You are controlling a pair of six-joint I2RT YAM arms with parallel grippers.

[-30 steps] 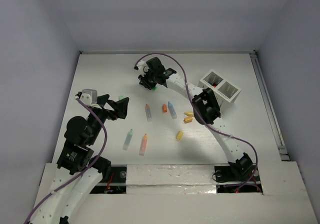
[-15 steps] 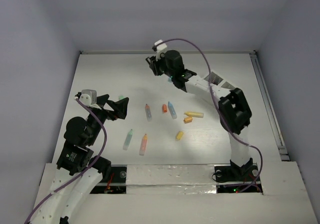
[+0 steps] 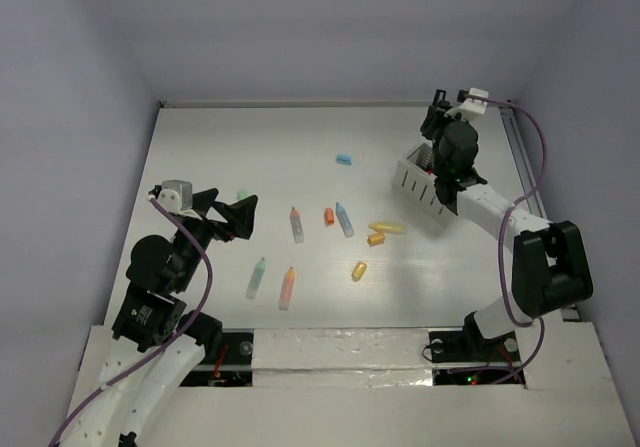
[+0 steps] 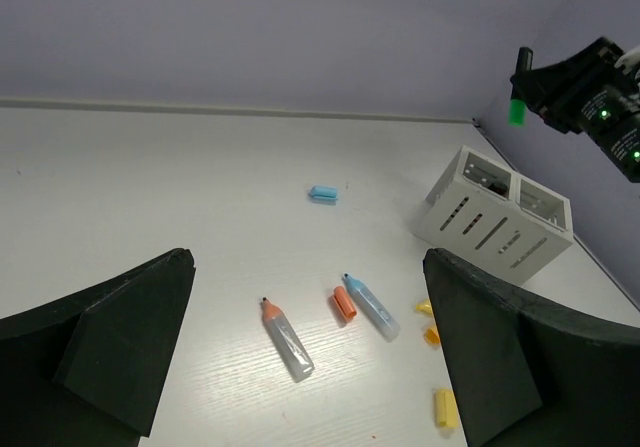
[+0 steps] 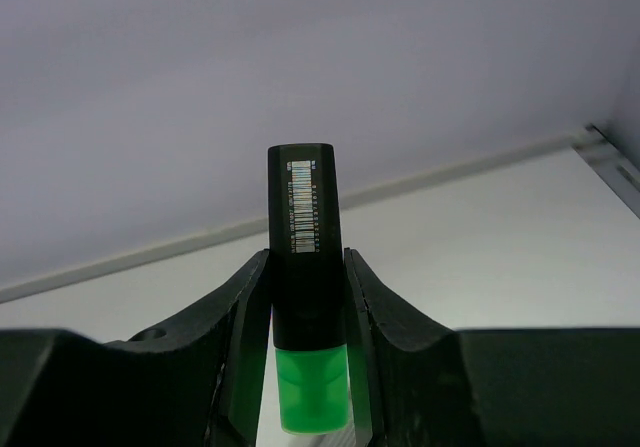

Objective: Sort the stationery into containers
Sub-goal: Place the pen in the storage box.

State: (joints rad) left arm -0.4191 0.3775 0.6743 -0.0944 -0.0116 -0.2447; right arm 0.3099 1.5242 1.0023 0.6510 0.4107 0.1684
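My right gripper (image 5: 306,259) is shut on a black highlighter (image 5: 303,217) with a green cap (image 5: 313,387), held in the air just beyond the white slotted container (image 3: 422,184), which also shows in the left wrist view (image 4: 497,219). On the table lie a light blue cap (image 3: 344,159), an orange-tipped marker (image 4: 287,339), an orange cap (image 4: 343,303), a blue-tipped marker (image 4: 371,307), a yellow marker (image 3: 388,228), and a yellow cap (image 3: 359,270). My left gripper (image 3: 228,213) hangs open and empty at the left, well short of them.
A mint marker (image 3: 257,277) and an orange one (image 3: 287,287) lie nearer the arm bases. A small orange-yellow piece (image 3: 376,238) sits by the yellow marker. The side wall and a metal rail (image 3: 530,197) run to the right of the container.
The right arm has swung from the far middle of the table to the right, carrying the green-capped highlighter to the container. The light blue cap now shows. The left arm is still.
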